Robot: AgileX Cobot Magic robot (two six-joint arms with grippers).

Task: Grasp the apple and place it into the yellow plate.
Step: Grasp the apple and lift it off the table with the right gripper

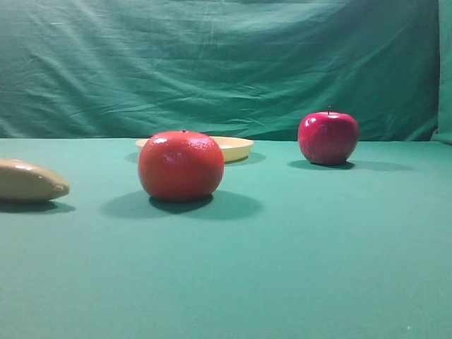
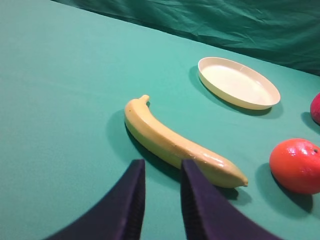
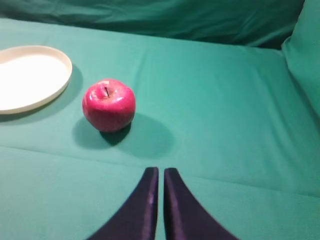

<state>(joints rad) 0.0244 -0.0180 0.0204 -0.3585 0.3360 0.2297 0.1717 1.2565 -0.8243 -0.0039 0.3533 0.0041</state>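
Observation:
The apple [image 1: 328, 138] is deep red with a small dark stem and stands on the green cloth at the right. In the right wrist view the apple [image 3: 109, 105] lies ahead and left of my right gripper [image 3: 160, 172], whose fingers are closed together and empty. The yellow plate [image 1: 236, 147] is empty and lies behind the orange fruit; it also shows in the right wrist view [image 3: 30, 77], left of the apple, and in the left wrist view [image 2: 237, 82]. My left gripper [image 2: 162, 170] is slightly open and empty, just short of the banana. Neither gripper shows in the exterior view.
A large orange-red round fruit [image 1: 181, 165] stands in front of the plate, also in the left wrist view [image 2: 296, 165]. A tan banana [image 2: 175, 142] lies at the left [image 1: 28, 181]. A green cloth backdrop [image 1: 226, 63] rises behind, with a fold at the right [image 3: 305, 60].

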